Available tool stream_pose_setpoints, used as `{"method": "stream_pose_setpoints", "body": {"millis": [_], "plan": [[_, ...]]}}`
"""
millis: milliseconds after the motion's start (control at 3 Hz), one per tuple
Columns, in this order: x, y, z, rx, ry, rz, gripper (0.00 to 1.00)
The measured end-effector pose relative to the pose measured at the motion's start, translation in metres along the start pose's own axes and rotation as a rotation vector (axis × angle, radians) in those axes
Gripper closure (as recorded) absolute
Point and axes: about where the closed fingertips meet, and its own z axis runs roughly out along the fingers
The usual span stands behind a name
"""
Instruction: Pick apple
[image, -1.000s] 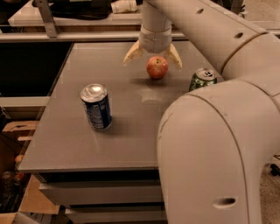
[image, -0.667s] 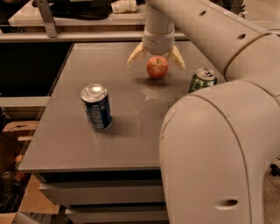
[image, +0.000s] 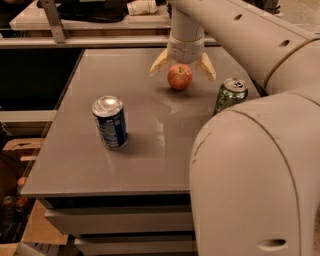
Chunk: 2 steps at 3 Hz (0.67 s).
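Note:
The apple (image: 179, 76), small, round and red-orange, sits on the grey table top (image: 150, 150) toward the far side. My gripper (image: 183, 68) hangs over it from above, open, with one cream fingertip (image: 159, 64) to the apple's left and the other to its right. The fingers straddle the apple without closing on it. The arm's white body fills the right of the view.
A blue soda can (image: 110, 121) stands upright at the left middle of the table. A green can (image: 230, 94) stands right of the apple, close to my arm. A shelf with dark items runs behind the table; cardboard boxes (image: 17, 150) lie at lower left.
The gripper has shifted slightly right and come down around the apple. The apple and both cans have stayed in place.

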Motion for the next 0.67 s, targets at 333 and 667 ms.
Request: {"method": "stream_pose_setpoints", "body": {"millis": [333, 667], "plan": [[-0.0047, 0.0011, 0.0012, -0.014, -0.015, -0.003, 0.00], [-0.0085, 0.0041, 0.0025, -0.027, -0.018, -0.014, 0.19]]}}
